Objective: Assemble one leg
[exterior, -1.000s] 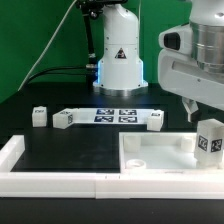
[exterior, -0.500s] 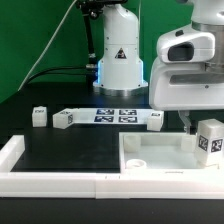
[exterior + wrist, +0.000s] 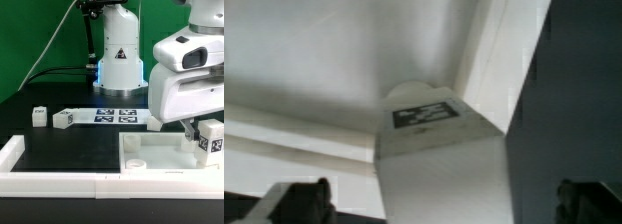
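Leg (image 3: 211,139) stands upright at the white panel (image 3: 158,151)'s corner — near three o'clock in the exterior view — centred beneath the gripper (image 3: 446,198), whose fingers (image 3: 304,197) gape wide and hold nothing, seemingly aligned so to straddle it for a grasp.

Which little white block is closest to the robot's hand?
The leg standing on the white panel at the exterior view's right; the others sit beside the marker board.

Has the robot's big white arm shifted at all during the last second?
Yes. The arm has turned in place. The right end of the marker board is still in sight.
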Controlling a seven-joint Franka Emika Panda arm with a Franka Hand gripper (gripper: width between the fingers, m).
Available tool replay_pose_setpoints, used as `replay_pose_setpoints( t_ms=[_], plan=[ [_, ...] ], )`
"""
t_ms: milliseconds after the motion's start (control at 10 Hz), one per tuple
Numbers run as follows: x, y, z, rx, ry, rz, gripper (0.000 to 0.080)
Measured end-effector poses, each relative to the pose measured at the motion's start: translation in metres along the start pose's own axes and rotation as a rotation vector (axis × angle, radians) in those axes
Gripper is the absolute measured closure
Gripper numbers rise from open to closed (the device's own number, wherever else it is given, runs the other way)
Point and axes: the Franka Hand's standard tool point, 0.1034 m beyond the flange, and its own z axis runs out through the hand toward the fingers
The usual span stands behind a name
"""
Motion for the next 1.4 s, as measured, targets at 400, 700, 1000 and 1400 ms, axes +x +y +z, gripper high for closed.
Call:
replay_pose_setpoints(
  t_ms=[400, 700, 1000, 1400],
  plan=[
    [0.000, 0.003, 0.000, -0.003, 0.001, 0.003, 0.0502],
    [0.000, 0.004, -0.001, 0.003, 0.003, 0.082, 0.0502],
    [-0.001, 0.011, -0.003, 0.038, 0.029, 0.572, 0.0505],
    [-0.002, 0.012, 0.000, 0.056, 0.048, 0.987, 0.0505]
  ],
)
